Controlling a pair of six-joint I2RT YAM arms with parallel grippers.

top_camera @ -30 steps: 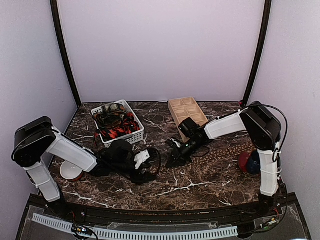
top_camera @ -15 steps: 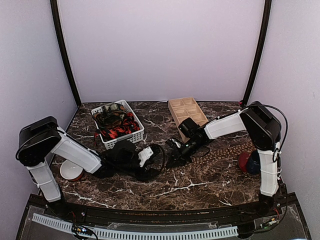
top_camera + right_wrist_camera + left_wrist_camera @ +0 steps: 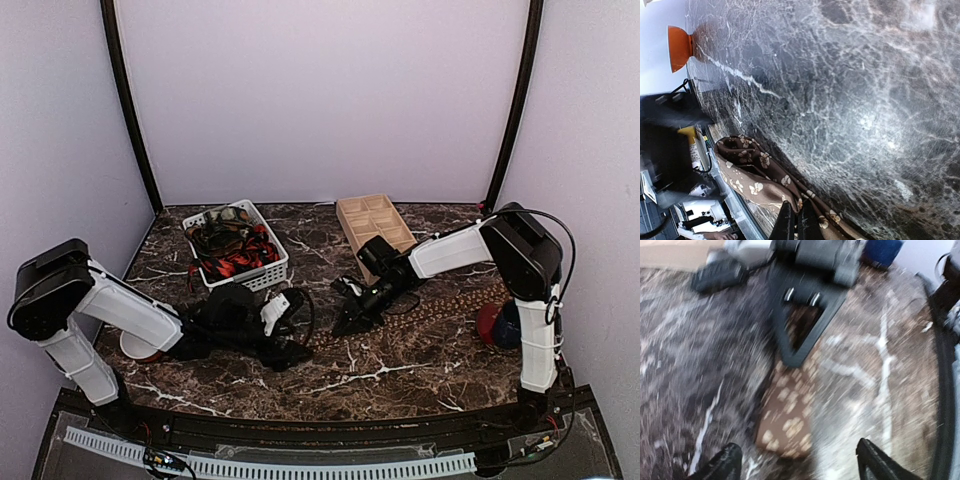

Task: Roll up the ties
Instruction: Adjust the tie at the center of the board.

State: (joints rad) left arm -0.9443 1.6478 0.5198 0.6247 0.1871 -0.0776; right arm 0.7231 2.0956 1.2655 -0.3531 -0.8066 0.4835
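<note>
Several ties (image 3: 235, 255) fill the far-left white basket (image 3: 250, 279); right gripper (image 3: 796, 357) pinches the brown dotted tie (image 3: 785, 425); left gripper (image 3: 800, 462) gapes, empty.

The overhead view is dim, grainy and harsh, with near-black shadows on the table (image 3: 400, 370). Motion blur smears the left wrist view; pale glare washes the table in the right wrist view.

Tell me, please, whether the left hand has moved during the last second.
Yes. In the top view the left hand has drawn back slightly leftward, relative to the white basket's near right corner.
</note>
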